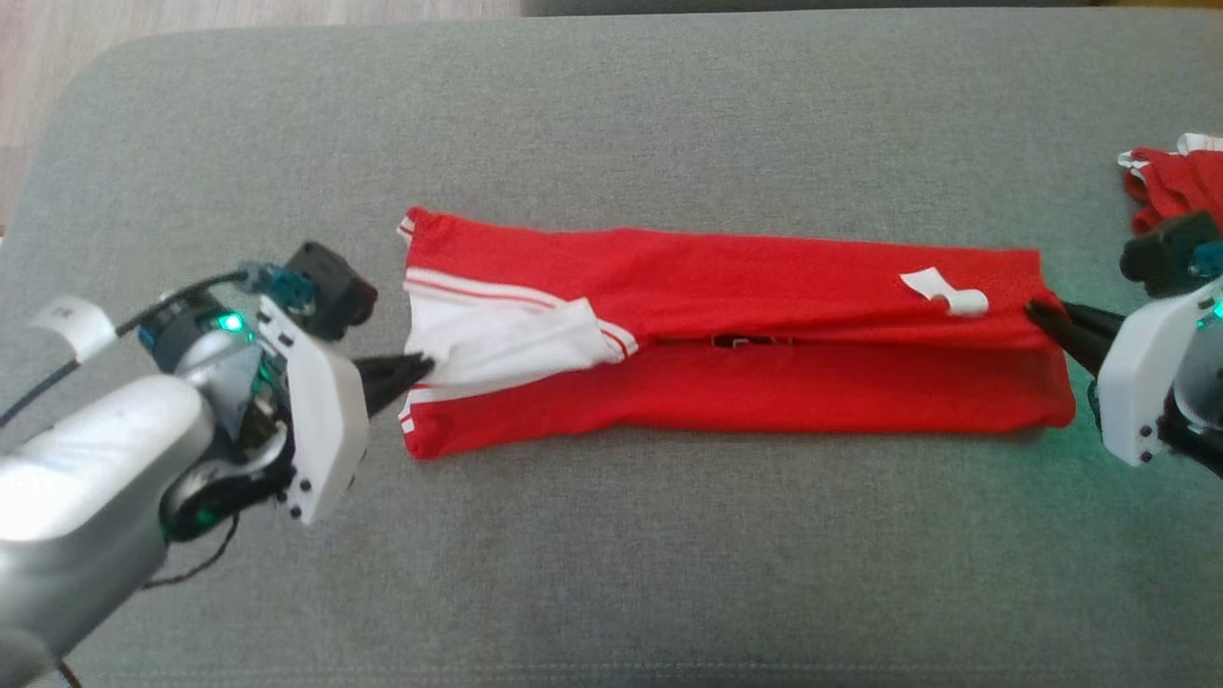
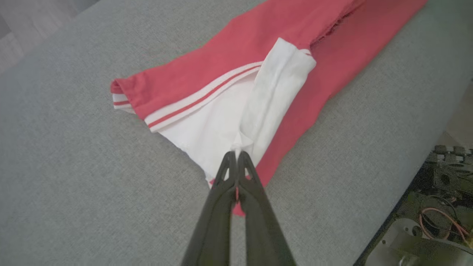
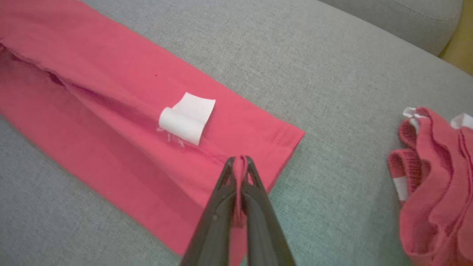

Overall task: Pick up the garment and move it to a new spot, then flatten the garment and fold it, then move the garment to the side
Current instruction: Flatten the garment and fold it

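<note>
Pinching both short ends, I have my left claw (image 1: 418, 368) clamped on the white sleeve cloth of the garment (image 1: 745, 382), and my right claw (image 1: 1037, 311) clamped on a ridge of its red hem. Between them the garment lies as a long narrow band across the middle of the grey sofa cushion (image 1: 611, 554). Its long sides are turned in, so I judge I am mid-fold. Next, I think, one end must be lifted and carried over to the other, kept level so the layers do not slip. A curled white tag (image 1: 941, 291) near my right claw looks blank; a dark print (image 1: 750, 341) in the seam is too hidden to read.
</note>
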You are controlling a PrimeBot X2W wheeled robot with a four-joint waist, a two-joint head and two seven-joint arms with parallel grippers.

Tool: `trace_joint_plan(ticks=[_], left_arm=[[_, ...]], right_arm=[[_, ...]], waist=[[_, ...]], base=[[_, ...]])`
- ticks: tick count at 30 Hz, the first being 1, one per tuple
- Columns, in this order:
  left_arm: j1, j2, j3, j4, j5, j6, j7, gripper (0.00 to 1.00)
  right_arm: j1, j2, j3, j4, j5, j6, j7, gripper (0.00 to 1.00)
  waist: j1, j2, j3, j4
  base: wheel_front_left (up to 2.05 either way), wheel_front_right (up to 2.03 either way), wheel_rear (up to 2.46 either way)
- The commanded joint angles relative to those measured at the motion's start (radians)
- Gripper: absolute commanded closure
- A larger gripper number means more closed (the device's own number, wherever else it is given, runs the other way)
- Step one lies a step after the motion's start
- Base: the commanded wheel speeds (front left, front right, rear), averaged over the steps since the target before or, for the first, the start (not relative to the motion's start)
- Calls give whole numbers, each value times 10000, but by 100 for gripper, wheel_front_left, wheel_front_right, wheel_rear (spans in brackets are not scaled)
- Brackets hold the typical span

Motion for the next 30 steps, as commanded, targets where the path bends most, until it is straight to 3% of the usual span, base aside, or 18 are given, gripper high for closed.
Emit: trace_joint_plan(ticks=[1,14,15,16,17,18,19,26,30], left_arm=[[-322,464,401,-267,-125,12,97,100],[-334,698,74,-360,-258,12,514,100],[-308,684,44,-345,-280,12,539,100],[-280,671,-5,-357,-289,12,601,100],[-251,666,-46,-367,-301,12,656,88],[-224,668,-72,-361,-312,12,684,35],[-195,660,-77,-319,-328,14,673,0],[-13,530,-25,-96,-347,122,308,0],[-10,426,309,84,-152,573,-497,0]], right_arm=[[213,-444,-80,-98,-11,-7,32,100],[538,-656,-79,-434,361,-7,787,100],[568,-680,-79,-484,382,-7,887,14],[585,-699,-79,-546,406,-7,941,0],[603,-721,-79,-607,481,-7,987,0],[616,-747,-79,-677,556,-7,1045,0],[628,-784,-79,-731,647,-7,1123,0],[573,-1075,-79,-949,1065,-7,1780,0],[340,-1145,-198,-995,1183,-7,1721,0]], waist=[[0,-1,11,-18],[0,-1,-19,-148],[0,-1,-31,-159],[0,-1,-45,-172],[0,-1,-64,-185],[0,-1,-89,-203],[0,-1,-119,-219],[0,-1,-457,-384],[0,-1,-687,-516]], base=[[0,0,0],[0,0,0],[0,0,0],[0,0,0],[0,0,0],[0,0,0],[0,0,0],[0,0,0],[0,0,0]])
